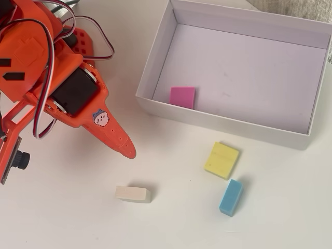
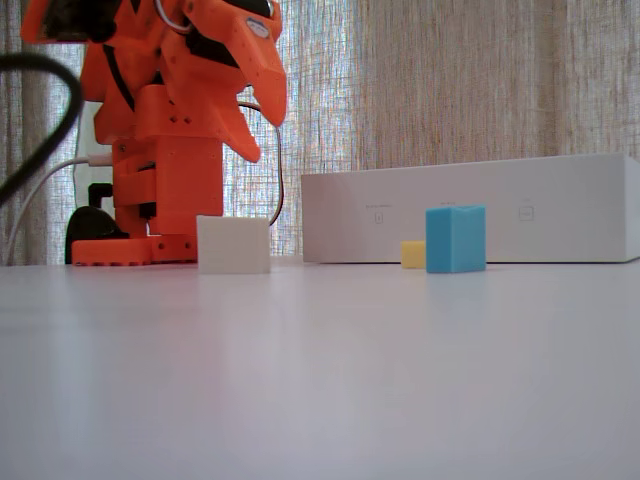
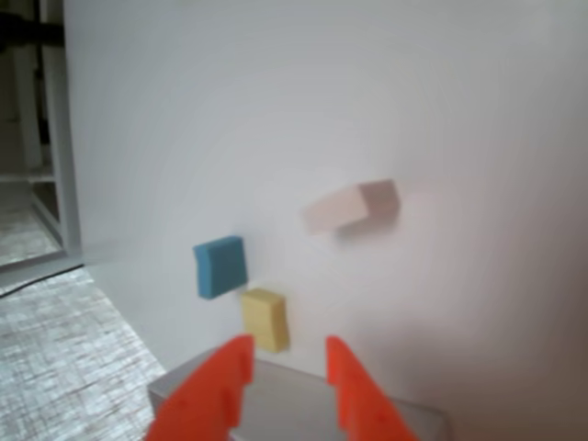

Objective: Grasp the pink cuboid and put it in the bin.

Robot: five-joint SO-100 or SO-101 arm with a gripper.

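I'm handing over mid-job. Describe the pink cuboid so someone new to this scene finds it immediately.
In the overhead view, find the big white bin at upper right. Inside it, against the near wall by the left corner, lies the pink cuboid. It is the only block in the bin; the yellow block, blue block and cream block sit outside on the table.
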